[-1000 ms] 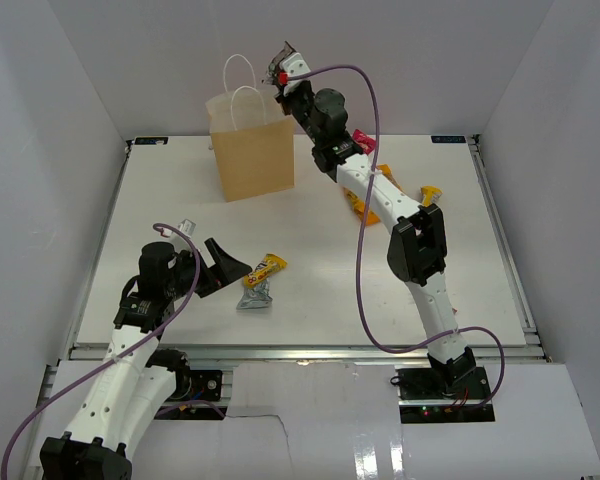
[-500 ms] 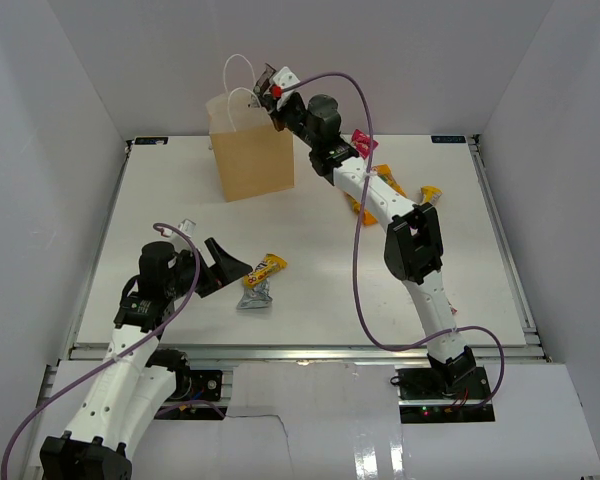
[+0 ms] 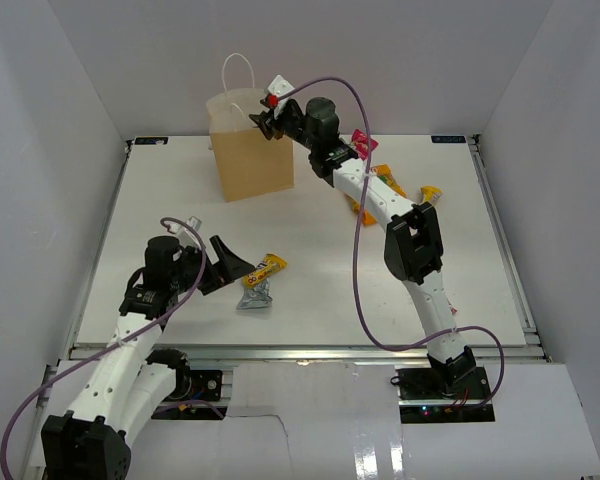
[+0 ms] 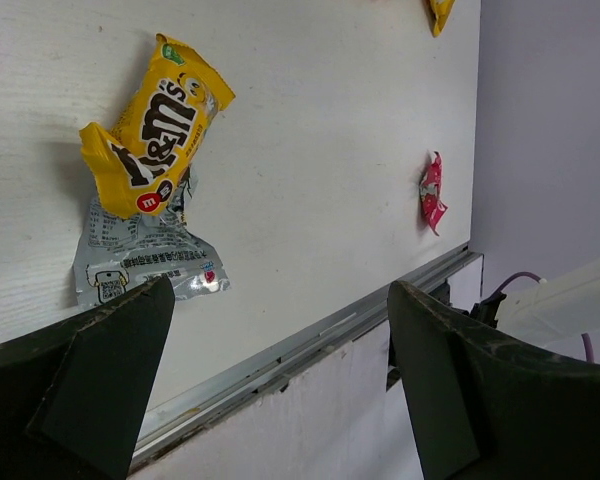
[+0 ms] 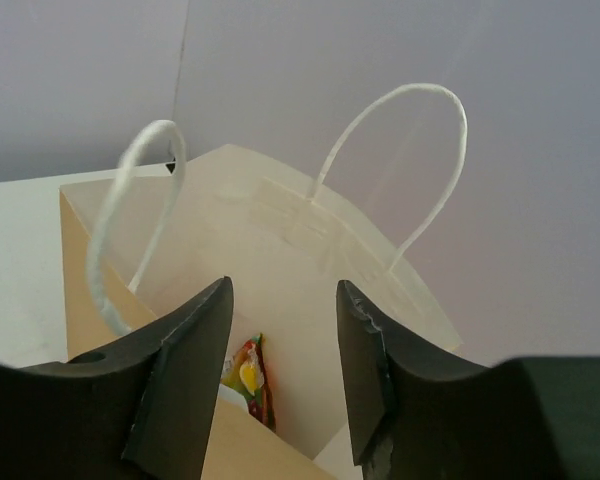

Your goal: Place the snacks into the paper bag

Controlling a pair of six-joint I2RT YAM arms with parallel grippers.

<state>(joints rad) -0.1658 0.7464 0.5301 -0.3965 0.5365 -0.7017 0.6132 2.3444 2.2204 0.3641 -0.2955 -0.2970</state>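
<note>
The tan paper bag [image 3: 252,150] stands upright at the back of the table, its white handles [image 5: 420,170] raised. My right gripper [image 3: 263,118] hangs over the bag's mouth [image 5: 310,260], open [image 5: 285,290], with nothing between its fingers. Below it a red-yellow packet [image 5: 248,375] lies inside the bag. My left gripper [image 3: 230,262] is open [image 4: 280,290] low at the front left. Just beyond it lie a yellow candy packet [image 3: 268,266] [image 4: 155,125] and a silver wrapper [image 3: 254,294] [image 4: 145,255].
More snacks lie right of the bag: a pink-red packet [image 3: 360,140], orange-yellow ones [image 3: 385,180] and a yellow one [image 3: 430,195]. Another pink-red packet [image 4: 432,192] lies near the table's front rail [image 4: 310,335]. White walls enclose the table.
My right gripper has swung left until it is over the bag's mouth, and its jaws have opened. The left arm has shifted only slightly.
</note>
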